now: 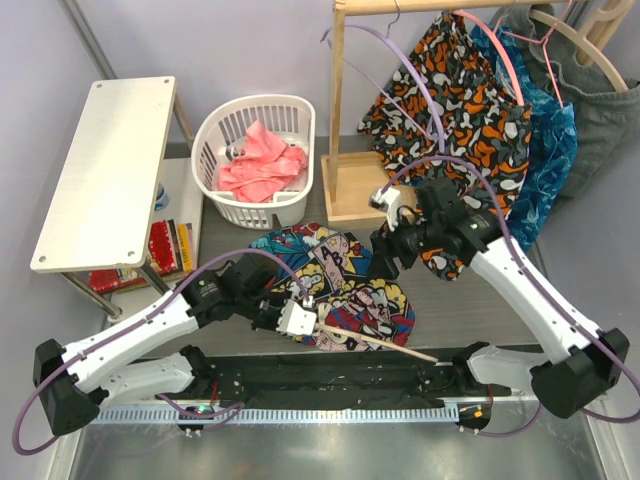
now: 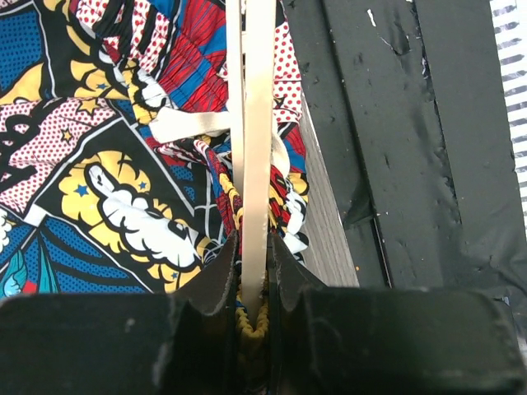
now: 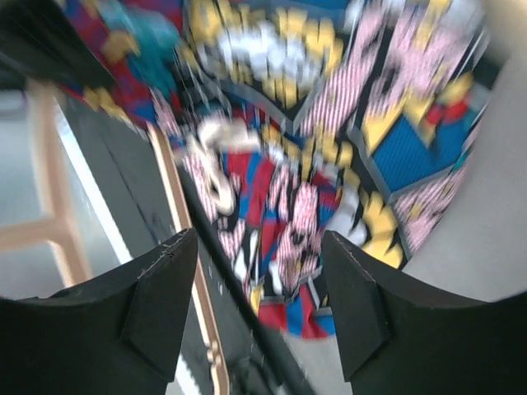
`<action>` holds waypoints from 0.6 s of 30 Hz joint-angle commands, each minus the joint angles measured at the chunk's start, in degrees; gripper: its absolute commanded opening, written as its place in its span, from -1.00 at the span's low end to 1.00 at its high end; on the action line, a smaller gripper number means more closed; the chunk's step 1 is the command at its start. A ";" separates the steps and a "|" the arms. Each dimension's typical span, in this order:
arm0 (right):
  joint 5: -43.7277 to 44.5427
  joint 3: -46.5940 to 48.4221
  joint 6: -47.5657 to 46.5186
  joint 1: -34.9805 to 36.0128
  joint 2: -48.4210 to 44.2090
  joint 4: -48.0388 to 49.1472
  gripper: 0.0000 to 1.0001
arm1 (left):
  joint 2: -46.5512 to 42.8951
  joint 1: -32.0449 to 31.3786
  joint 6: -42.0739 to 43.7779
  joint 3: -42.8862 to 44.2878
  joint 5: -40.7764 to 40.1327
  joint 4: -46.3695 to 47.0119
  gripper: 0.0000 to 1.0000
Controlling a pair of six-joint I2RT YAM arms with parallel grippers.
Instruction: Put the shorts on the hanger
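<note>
The comic-print shorts (image 1: 340, 280) lie flat on the table between the arms. The beige wooden hanger (image 1: 385, 342) lies across their near edge, one end pointing right. My left gripper (image 1: 300, 320) is shut on the hanger (image 2: 258, 123), with a bunched bit of the shorts' (image 2: 107, 189) waistband pinched alongside it between the jaws (image 2: 254, 271). My right gripper (image 1: 385, 250) hovers over the shorts' far right edge. It is open and empty (image 3: 259, 288). Its view is blurred, with the shorts (image 3: 329, 148) and the hanger (image 3: 177, 206) below.
A white basket (image 1: 215, 130) holding pink cloth stands at the back. A white bench (image 1: 105, 165) is at the left, with books (image 1: 170, 245) beside it. A wooden rack (image 1: 345, 120) at the back right carries an orange-black garment (image 1: 455, 95) and other clothes.
</note>
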 commanded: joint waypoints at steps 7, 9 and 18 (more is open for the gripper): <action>7.03 -9.31 -10.38 1.69 11.69 -0.19 0.32 | -0.18 -1.32 0.83 0.64 -1.59 0.77 -1.00; 7.56 -9.23 -10.29 2.31 15.72 1.39 0.31 | 0.17 -1.32 0.74 0.29 -2.38 1.03 -1.00; -0.44 -6.59 -8.17 4.59 27.78 1.23 0.14 | -0.17 -1.06 -2.33 -3.14 -5.90 4.64 -1.00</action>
